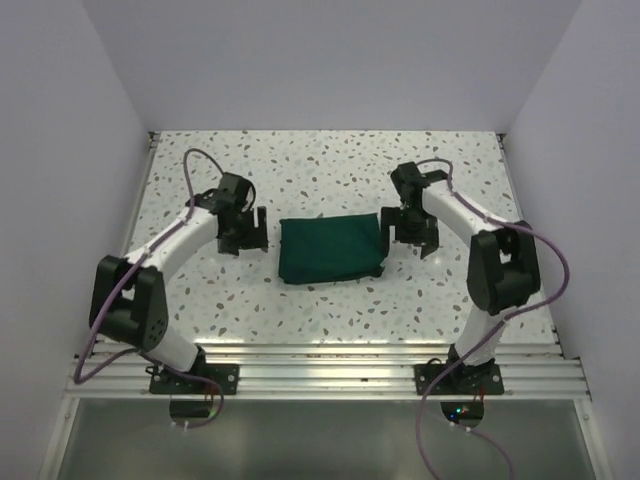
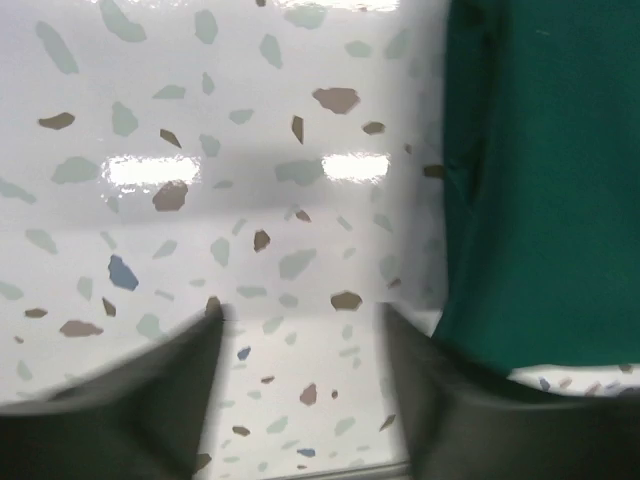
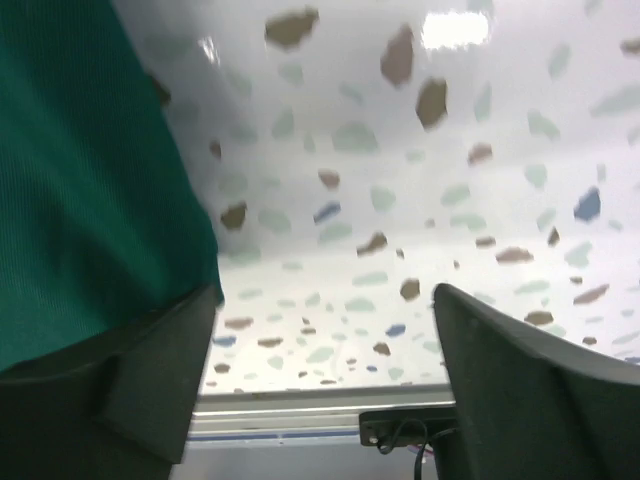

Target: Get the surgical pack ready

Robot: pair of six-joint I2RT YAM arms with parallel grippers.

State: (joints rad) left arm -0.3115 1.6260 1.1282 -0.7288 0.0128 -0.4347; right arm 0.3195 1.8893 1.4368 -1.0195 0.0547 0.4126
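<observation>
Folded drape (image 1: 330,250) at the middle of the counter (image 1: 330,170), flanked by two spread tools.
Left tool (image 1: 245,232) stands just beside the drape's left edge, right tool (image 1: 405,228) just beside its right edge; both are spread wide, with nothing pinched; likely hazards: a tool snagging a loose hem and dragging the fold open, or an uneven pull from the two sides skewing the bundle; whatever lies inside the folds is hidden; no brand, label or writing is legible.

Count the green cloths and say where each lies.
1. The green cloth lies folded at the middle of the table, between the open left gripper and the open right gripper. Anything wrapped inside is hidden.
</observation>
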